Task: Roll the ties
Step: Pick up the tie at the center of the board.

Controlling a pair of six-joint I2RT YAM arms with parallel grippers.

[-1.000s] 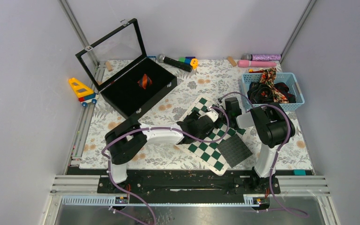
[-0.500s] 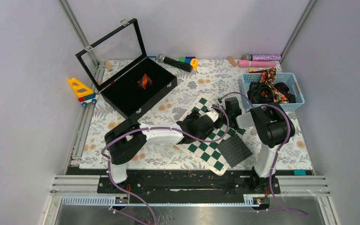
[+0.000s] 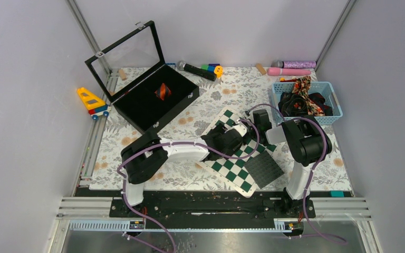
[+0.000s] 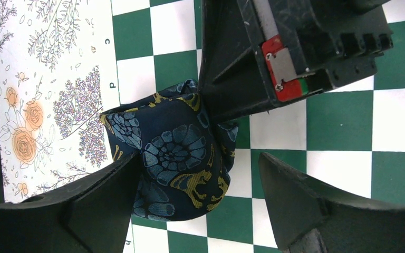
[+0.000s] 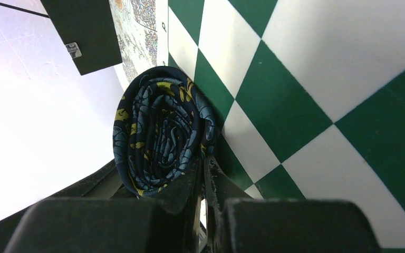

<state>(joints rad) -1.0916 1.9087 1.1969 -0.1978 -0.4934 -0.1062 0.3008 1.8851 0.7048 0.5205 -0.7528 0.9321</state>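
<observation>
A rolled navy tie (image 4: pixel 174 158) with blue flowers and yellow marks sits on the green-and-white chequered board (image 4: pixel 343 116). My left gripper (image 4: pixel 199 158) stands open around it; the left finger (image 4: pixel 100 205) touches the roll and the right finger (image 4: pixel 306 205) is apart from it. My right gripper (image 5: pixel 204 168) is shut on the tie's outer edge, beside the spiral end (image 5: pixel 158 132). In the top view both grippers meet mid-board, left (image 3: pixel 241 134) and right (image 3: pixel 253 126), hiding the roll. A red-orange striped rolled tie (image 3: pixel 162 91) lies in the black box. More ties (image 3: pixel 303 100) fill the blue basket.
The open black box (image 3: pixel 137 113) with its glass lid stands at the back left, and a toy truck (image 3: pixel 92 101) lies to its left. The blue basket (image 3: pixel 335 95) is at the back right. A dark grey plate (image 3: pixel 263 168) lies on the board (image 3: pixel 232 171). A microphone (image 3: pixel 196 69) lies along the back edge.
My left gripper has opened a little wider around the roll and its arm has shifted slightly right. The right arm has not moved.
</observation>
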